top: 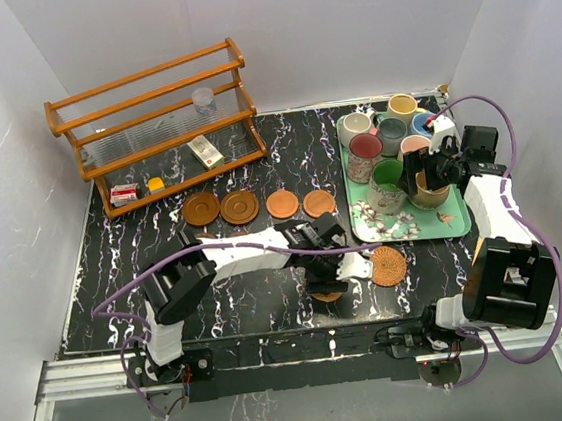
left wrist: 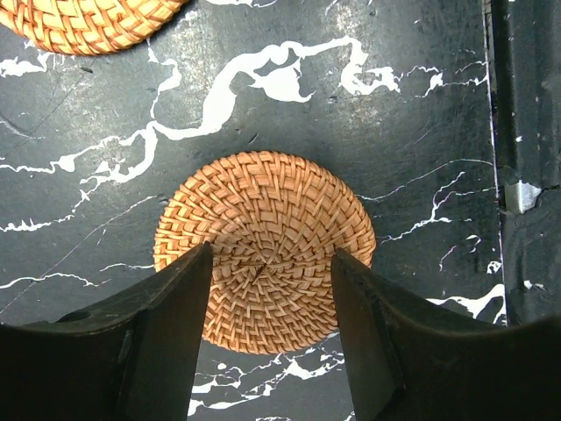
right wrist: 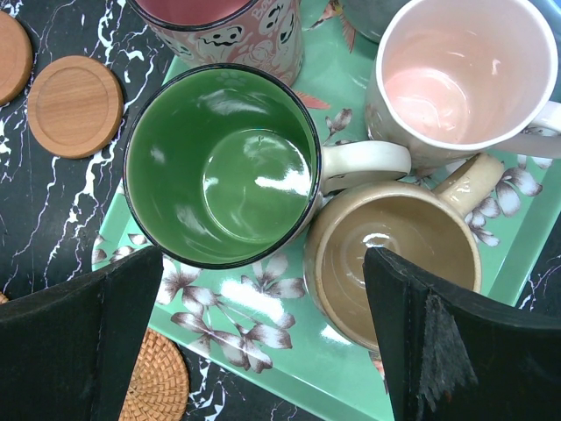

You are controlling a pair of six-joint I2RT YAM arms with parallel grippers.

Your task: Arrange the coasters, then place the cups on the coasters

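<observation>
A woven wicker coaster [left wrist: 263,237] lies on the black marbled table, and my left gripper [left wrist: 270,263] is low over it, jaws apart, with its fingers [left wrist: 166,324] straddling the near half. From above, this coaster [top: 325,292] peeks out under the left gripper [top: 330,274]. A second wicker coaster [top: 388,266] lies just to its right. Several wooden coasters [top: 238,207] sit in a row behind. The cups stand on the green floral tray [top: 408,225]. My right gripper [right wrist: 263,263] hangs open above the green cup [right wrist: 219,162] and the tan cup [right wrist: 394,254]; the pink cup [right wrist: 460,74] is behind them.
A wooden rack [top: 157,128] at the back left holds a small clear cup [top: 204,100] and small boxes. White walls close in the table. The tray's near rim [right wrist: 263,360] sits beside the second wicker coaster [right wrist: 158,381]. Two wooden coasters [right wrist: 74,105] lie left of the tray.
</observation>
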